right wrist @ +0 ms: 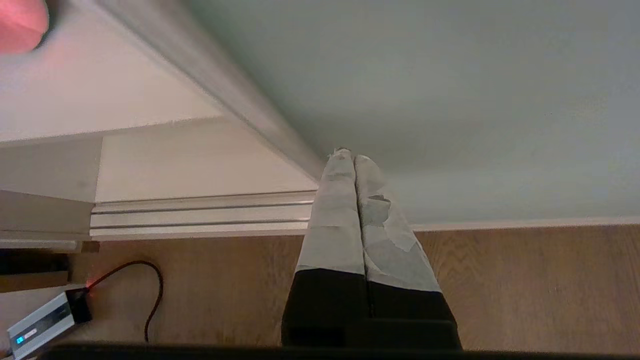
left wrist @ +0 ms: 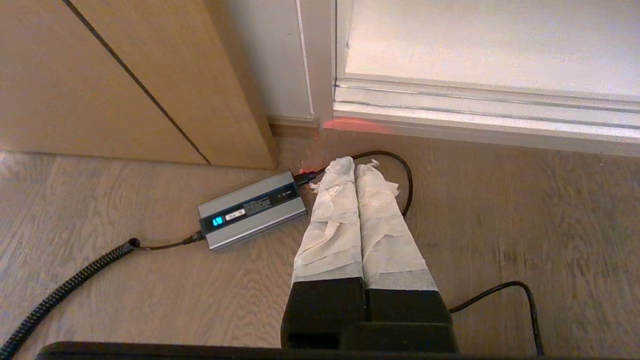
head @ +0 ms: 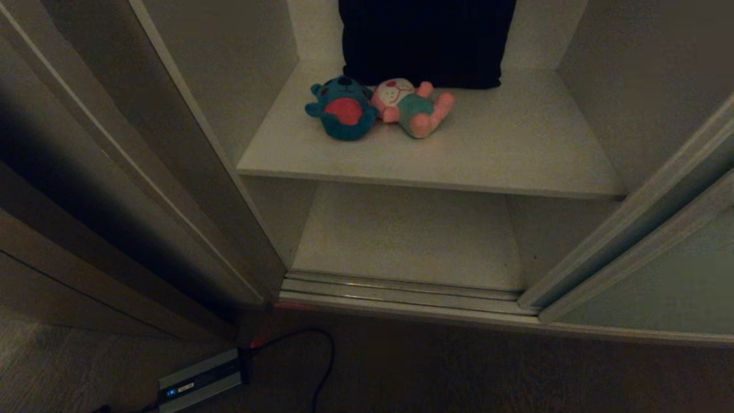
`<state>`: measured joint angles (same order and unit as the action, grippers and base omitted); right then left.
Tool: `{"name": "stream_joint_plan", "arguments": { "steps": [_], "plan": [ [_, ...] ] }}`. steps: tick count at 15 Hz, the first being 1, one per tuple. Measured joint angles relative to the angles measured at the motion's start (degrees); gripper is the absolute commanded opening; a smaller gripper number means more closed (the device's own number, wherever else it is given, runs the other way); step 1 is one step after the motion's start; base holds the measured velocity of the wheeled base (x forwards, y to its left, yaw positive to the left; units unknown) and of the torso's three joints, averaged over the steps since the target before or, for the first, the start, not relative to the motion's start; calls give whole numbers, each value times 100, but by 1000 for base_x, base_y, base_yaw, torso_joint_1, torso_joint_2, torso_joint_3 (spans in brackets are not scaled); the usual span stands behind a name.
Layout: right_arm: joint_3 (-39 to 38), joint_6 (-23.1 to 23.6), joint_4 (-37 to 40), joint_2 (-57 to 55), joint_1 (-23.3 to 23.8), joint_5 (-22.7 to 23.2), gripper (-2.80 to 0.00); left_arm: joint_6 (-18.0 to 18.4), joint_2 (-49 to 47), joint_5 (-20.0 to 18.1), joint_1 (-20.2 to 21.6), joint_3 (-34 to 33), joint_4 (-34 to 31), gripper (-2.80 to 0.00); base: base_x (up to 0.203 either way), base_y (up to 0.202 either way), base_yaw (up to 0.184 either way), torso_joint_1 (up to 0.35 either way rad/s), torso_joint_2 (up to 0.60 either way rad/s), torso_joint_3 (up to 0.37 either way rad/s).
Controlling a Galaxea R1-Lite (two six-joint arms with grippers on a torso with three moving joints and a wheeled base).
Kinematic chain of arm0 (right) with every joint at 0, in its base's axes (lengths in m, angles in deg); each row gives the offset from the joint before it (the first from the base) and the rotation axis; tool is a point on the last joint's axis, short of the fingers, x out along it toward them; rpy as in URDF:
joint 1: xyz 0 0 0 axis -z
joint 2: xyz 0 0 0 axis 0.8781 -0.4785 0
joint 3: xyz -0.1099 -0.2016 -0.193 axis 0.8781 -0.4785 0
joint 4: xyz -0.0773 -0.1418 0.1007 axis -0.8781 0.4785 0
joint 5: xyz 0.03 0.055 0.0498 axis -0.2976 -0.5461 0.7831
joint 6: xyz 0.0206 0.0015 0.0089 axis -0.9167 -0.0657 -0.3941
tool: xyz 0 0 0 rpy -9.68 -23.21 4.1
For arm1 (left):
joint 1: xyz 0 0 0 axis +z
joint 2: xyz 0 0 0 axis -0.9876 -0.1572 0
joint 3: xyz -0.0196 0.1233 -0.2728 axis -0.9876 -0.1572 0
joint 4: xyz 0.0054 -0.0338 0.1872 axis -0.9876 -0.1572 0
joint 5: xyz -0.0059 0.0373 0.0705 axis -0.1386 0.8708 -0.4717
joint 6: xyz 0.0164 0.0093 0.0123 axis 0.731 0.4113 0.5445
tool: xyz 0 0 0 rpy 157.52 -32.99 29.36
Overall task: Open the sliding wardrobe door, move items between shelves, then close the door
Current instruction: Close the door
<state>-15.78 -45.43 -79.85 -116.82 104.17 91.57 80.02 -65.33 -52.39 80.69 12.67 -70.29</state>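
- Wardrobe: seen open in the head view; the door [head: 654, 281] is slid to 3 o'clock, its cream frame strip edging the opening.
- Upper shelf [head: 516, 149]: both toys are carried at its 11 o'clock part. The teal bear [head: 342, 108] and the pink toy [head: 414, 106] lie on their backs, touching side by side, the bear toward 9 o'clock.
- Dark cloth [head: 427, 40]: placed at 12 o'clock, just behind the toys, against the back wall.
- Lower shelf [head: 407, 235]: seen below, behind the floor track [head: 401, 289].
- Brown panel [head: 86, 189]: stood at 9 o'clock of the opening.
- Power box [head: 200, 381]: laid on the floor at 7 o'clock, with a black cable [head: 324, 367] looped beside it.
- Left gripper [left wrist: 356, 165]: shown only in its own wrist view, taped fingers pressed together on nothing, above the floor near the power box.
- Right gripper [right wrist: 352, 156]: shown only in its wrist view, taped fingers pressed together, empty, tips close to the door's frame strip; contact cannot be told.
- Neither arm is shown in the head view; the toys are shown whole only there.
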Motion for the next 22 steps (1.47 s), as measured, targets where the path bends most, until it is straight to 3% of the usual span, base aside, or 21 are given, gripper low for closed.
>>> {"name": "stream_joint_plan", "arguments": {
  "steps": [7,12,18,22],
  "plan": [
    [20,7,-561,-295,-272,-87,-280,0,0,2,-2,-4,3,-280,0,0,0,0,0,0],
    [-91,-2,-601,-268,-770,-523,-280,0,0,0,-2,-1,2,-280,0,0,0,0,0,0],
    [-320,5,-628,50,-1257,-708,-280,0,0,1,-2,-4,1,-280,0,0,0,0,0,0],
    [-550,18,-687,379,-1845,-941,-280,0,0,1,-4,-1,1,-280,0,0,0,0,0,0]
  ]
}}
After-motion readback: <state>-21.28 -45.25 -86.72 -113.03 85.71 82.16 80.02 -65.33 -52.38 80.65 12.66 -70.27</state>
